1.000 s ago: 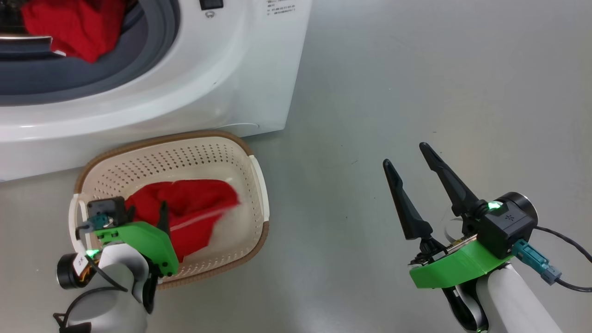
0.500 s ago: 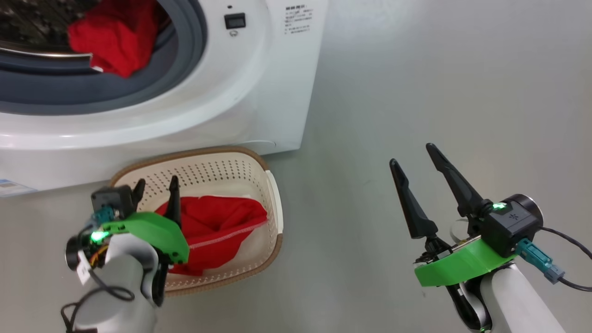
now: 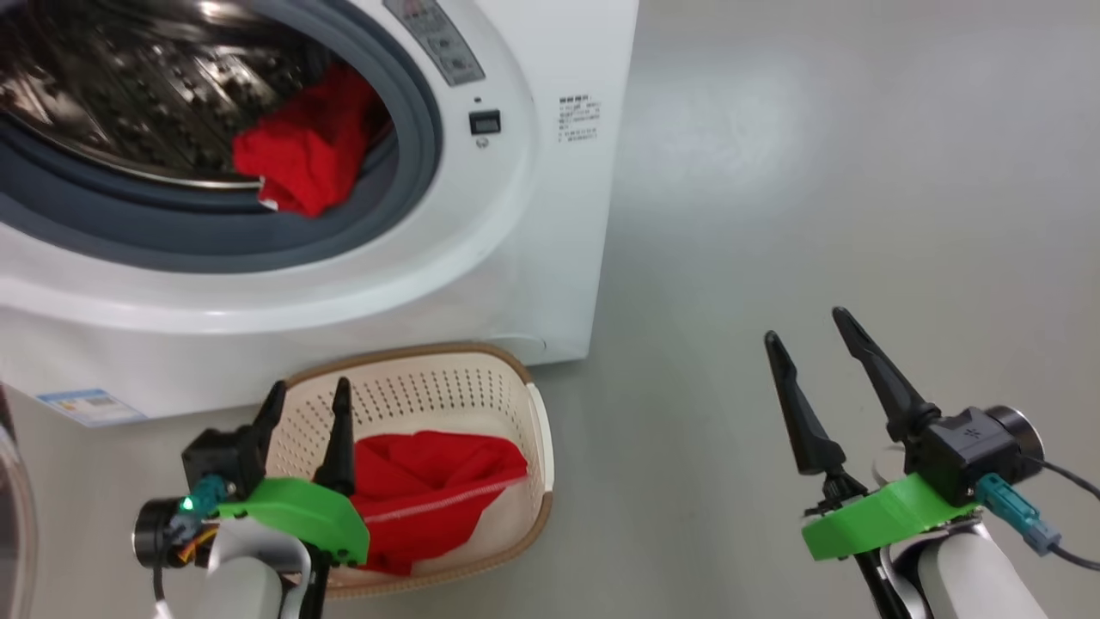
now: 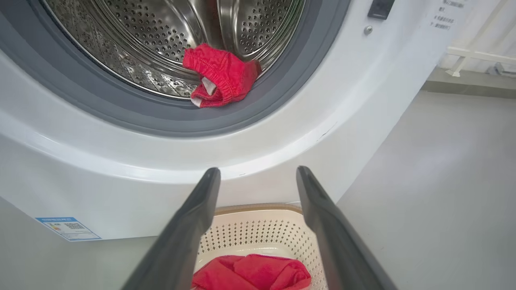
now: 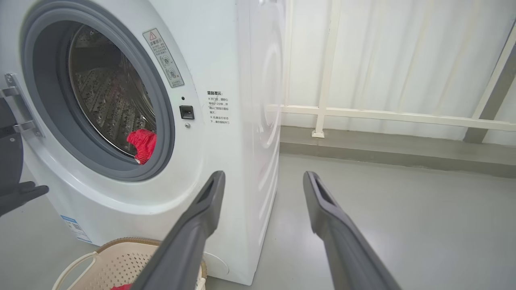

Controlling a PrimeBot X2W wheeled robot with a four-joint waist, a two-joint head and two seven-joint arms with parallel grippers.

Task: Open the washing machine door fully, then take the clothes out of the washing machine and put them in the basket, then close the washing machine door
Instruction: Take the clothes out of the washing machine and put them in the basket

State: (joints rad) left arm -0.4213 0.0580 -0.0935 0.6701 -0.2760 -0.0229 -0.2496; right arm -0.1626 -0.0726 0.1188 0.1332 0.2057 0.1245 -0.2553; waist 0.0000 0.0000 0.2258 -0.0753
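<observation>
The white washing machine stands open, and one of the red clothes lies at the drum's front lip against the grey ring. Another red garment with white trim lies in the cream basket on the floor before the machine. My left gripper is open and empty above the basket's near-left side, fingers pointing at the machine. Off to the right, my right gripper hangs open and empty over bare floor. The washing machine door's black rim shows swung out at the left.
Grey floor stretches to the right of the machine. A blue label sits low on the machine's front. A white railing and curtain stand behind, past the machine's side.
The head camera has tilted up toward the drum. The red garment has settled in the basket, and my left gripper has lifted off it, fingers now pointing at the machine. The right arm has risen a little.
</observation>
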